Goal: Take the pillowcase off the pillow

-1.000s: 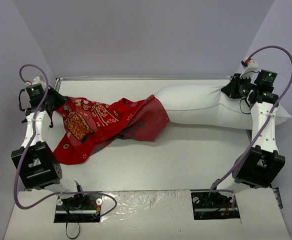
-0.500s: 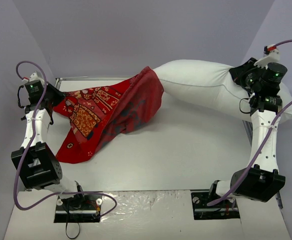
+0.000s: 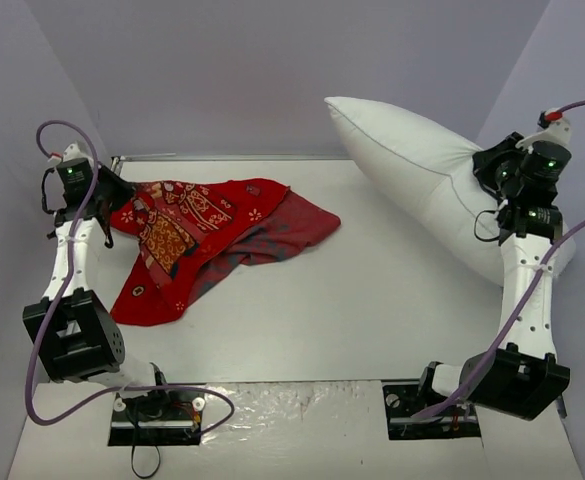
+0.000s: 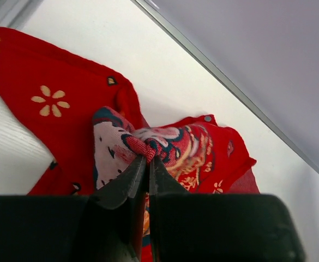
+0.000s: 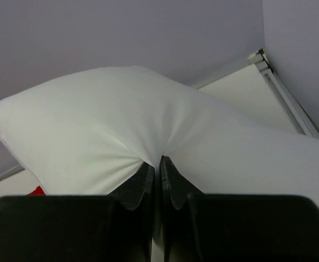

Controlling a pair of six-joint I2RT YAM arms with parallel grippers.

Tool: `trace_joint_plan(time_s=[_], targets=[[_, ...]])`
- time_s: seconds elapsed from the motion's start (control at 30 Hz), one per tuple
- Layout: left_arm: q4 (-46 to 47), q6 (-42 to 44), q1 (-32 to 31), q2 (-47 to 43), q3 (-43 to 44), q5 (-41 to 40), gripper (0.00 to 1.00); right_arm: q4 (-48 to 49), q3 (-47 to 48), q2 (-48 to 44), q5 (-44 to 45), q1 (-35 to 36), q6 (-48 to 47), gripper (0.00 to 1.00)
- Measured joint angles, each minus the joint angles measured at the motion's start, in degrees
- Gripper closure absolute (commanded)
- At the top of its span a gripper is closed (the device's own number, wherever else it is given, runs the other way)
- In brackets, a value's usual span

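**Pillowcase** (image 3: 207, 235): lies crumpled on the left half of the table (image 3: 372, 310), well apart from the pillow (image 3: 412, 170). It is thin, limp cloth, judged light. It bunches freely and would trail rather than keep a shape.

**Left gripper** (image 4: 147, 161): clenched on a small gathered pinch of the printed cloth at the far-left end. A hem would give the surer hold.

**Pillow:** raised at the right and tilted, its free corner pointing toward the back wall. It is plump, soft and bulky but judged light.

**Right gripper** (image 5: 156, 164): nipped tight on a fold of the pillow's cover, which dents deeply there. The right arm hides the pillow's lower end, which possibly overhangs the table's right edge.

**Status:** separation judged complete.

**Room:** open table surface lies between the two items. The side walls stand close to both grippers, and a raised rail (image 3: 222, 157) runs along the far edge
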Motion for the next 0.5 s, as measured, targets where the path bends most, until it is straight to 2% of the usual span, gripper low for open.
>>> trace_joint_plan(time_s=[0.1,0.17,0.3,0.43,0.47,0.5], targets=[[0.7,-0.3,-5.4,0.4,0.3,-0.5,0.98,-0.5,-4.3,-1.1,4.6,4.2,-0.2,1.00],[2.1,-0.5,-11.3,1.3,0.4,-0.2,0.98,-1.0,-7.1,-1.2,6.3,8.9,-0.5,1.00],[4.3,-1.7,-20.9,2.8,-0.8,0.8,0.98,-0.4,-15.8,-1.6,5.7,16.0,-0.7,1.00],[6.0,-3.0,-23.5,2.6,-3.9,1.5,0.96,1.0,-20.9,-2.1,3.4,17.3,-1.3,1.00],[6.2,-3.2,-23.5,2.6,-4.4,1.6,0.94,2.2,-21.7,-2.1,2.5,17.2,-1.5,0.98],[6.6,-3.5,-23.5,2.4,-4.9,1.7,0.94,3.8,-22.4,-2.0,1.5,17.2,-1.9,0.93]])
